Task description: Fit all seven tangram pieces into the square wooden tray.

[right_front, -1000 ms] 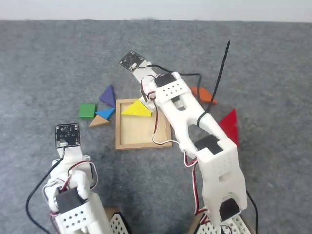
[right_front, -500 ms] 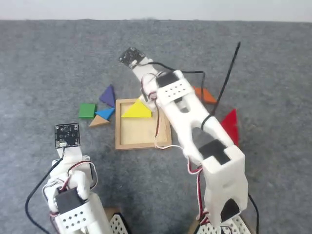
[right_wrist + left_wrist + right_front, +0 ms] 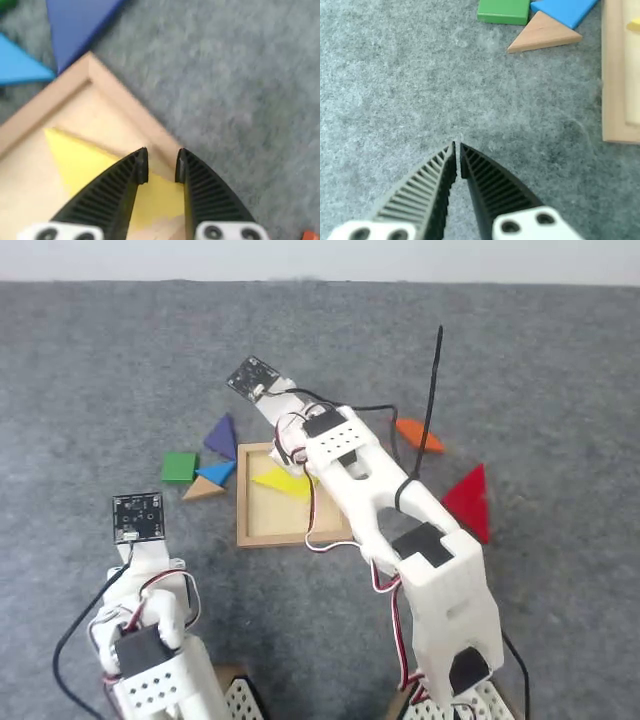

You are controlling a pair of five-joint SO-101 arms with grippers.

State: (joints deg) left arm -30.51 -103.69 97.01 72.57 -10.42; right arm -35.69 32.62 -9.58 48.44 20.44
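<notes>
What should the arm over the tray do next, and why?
Probably lift the right gripper clear of the wooden tray. Its jaws stand slightly apart above the yellow triangle, which already lies inside the tray, so nothing seems held. The red triangle and the orange piece lie on the mat on that arm's side, waiting to be fetched.

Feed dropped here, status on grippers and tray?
Left gripper jaws shut over grey mat. Right gripper jaws open above yellow triangle in wooden tray. Green square, other pieces outside it.
</notes>
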